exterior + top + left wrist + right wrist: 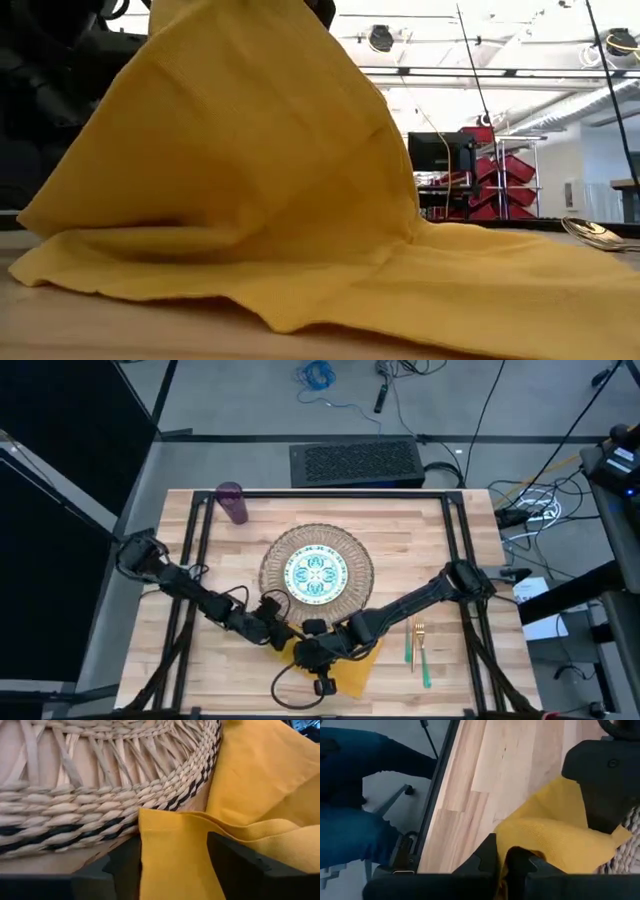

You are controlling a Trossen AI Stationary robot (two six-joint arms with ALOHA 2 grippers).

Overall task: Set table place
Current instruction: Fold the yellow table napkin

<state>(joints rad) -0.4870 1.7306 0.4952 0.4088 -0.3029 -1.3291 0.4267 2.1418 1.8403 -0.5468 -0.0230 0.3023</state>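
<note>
Napkin [350,665] at lower centre, pinched by right gripper only: left gripper [172,870] fingers straddle its edge beside the mat [317,572]; right gripper [512,870] clamps a fold. Bare table [200,670] lower left.

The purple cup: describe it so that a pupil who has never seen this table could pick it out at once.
Look at the wooden table from above and find the round straw mat with the patterned plate at its middle. Go to the far left corner, beyond the mat. The cup stands alone there, the only purple thing, well away from the yellow napkin and both grippers.
</note>
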